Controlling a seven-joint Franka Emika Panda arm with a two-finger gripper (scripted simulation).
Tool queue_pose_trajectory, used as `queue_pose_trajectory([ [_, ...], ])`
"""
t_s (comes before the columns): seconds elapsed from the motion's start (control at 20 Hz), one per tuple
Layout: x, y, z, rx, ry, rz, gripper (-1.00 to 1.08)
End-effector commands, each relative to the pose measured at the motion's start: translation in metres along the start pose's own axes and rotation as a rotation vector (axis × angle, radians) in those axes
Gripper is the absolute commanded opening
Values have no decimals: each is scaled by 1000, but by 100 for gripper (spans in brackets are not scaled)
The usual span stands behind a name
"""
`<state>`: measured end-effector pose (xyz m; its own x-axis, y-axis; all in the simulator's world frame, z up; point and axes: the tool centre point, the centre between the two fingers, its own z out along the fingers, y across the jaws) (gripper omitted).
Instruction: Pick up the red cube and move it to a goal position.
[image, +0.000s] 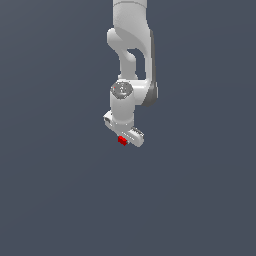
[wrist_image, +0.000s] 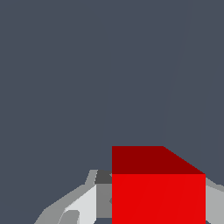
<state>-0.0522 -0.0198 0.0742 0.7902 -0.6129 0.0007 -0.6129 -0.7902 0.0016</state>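
My arm (image: 131, 45) comes down from the top of the exterior view, white and jointed, and ends in my pincer (image: 123, 136) near the middle of the picture. The red cube (image: 122, 141) sits at the pincer's lower edge, touching it, a small bright spot against the white housing. In that view the cube looks far narrower than the pincer's body.

In the wrist view the red cube (wrist_image: 158, 199) fills much of the picture close to the camera, with one brightly lit face turned to the lens and a darker red face above it. A pale grey finger (wrist_image: 78, 205) presses against one side of it, and a sliver of the other shows at the opposite side, so my pincer is pinching the cube between its fingers.

Everything around is an even dark grey-blue. I cannot tell from either view whether the cube rests on that surface or is lifted off it.
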Motion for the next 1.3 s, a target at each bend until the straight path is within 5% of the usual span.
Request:
queue_pose_trajectory([
  [0.0,8,-7,-19,0,1,0,-100],
  [1.25,90,-81,-196,1,0,0,-100],
])
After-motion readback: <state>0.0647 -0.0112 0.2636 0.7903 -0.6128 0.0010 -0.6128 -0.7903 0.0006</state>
